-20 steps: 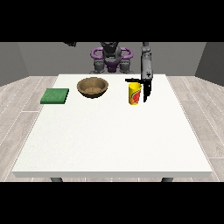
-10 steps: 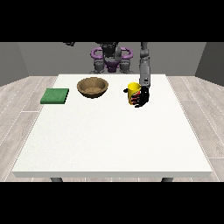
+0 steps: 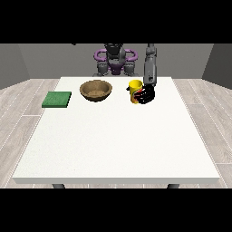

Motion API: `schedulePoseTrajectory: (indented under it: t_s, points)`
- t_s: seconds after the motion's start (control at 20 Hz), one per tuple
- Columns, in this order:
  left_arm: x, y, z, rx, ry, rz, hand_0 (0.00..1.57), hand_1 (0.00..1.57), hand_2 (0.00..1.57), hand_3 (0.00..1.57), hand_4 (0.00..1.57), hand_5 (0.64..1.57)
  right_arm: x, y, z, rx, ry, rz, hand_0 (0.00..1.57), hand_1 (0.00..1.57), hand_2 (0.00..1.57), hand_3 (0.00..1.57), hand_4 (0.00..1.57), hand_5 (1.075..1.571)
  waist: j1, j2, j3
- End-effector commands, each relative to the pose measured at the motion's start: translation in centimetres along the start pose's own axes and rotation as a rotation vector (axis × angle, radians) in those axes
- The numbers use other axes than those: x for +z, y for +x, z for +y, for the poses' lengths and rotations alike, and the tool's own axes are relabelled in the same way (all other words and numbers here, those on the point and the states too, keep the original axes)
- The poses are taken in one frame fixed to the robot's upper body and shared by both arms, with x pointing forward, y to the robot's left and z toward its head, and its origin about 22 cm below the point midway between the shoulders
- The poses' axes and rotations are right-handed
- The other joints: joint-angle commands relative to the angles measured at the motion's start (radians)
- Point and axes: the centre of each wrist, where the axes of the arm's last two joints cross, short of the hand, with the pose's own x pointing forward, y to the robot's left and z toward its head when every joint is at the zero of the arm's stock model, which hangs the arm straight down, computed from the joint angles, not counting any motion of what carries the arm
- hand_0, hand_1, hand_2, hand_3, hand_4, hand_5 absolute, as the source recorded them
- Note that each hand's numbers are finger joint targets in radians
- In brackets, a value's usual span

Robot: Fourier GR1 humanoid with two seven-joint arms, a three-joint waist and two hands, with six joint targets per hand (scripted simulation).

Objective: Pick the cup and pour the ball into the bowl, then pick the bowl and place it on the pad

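Yellow cup (image 3: 134, 90) stands upright at the white table's (image 3: 118, 140) far side, where I see the hand at the view's right (image 3: 147, 95) with dark fingers curled around it. Wooden bowl (image 3: 96, 89) sits beside it; green pad (image 3: 57, 99) lies farther left.

Across the far part of the surface (image 3: 118, 145): pad (image 3: 57, 99) lies at the left edge, bowl (image 3: 96, 89) sits right of it, cup (image 3: 134, 91) further right, with the hand at the view's right (image 3: 147, 95) touching the cup's right side.
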Motion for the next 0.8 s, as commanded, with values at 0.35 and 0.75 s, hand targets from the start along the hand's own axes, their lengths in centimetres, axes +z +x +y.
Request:
schedulePoseTrajectory:
  t_s: [0.35,0.75]
  points:
    - [-6.3,5.3,-5.4,-0.445,-0.073,-0.105,1.40,1.40,1.57,1.57,1.06,1.548,-1.1,-3.6,-1.5,-0.001,-0.051,0.074,0.00,0.00,0.00,0.00,0.26,1.561,0.038,-0.068,0.0012]
    - [-7.3,7.3,-9.5,-0.581,-0.095,-0.060,1.41,1.41,1.57,1.57,0.97,1.562,-1.9,-3.2,-2.0,-0.034,-0.030,0.067,0.00,0.00,0.00,0.00,0.33,1.564,0.026,-0.076,-0.0011]
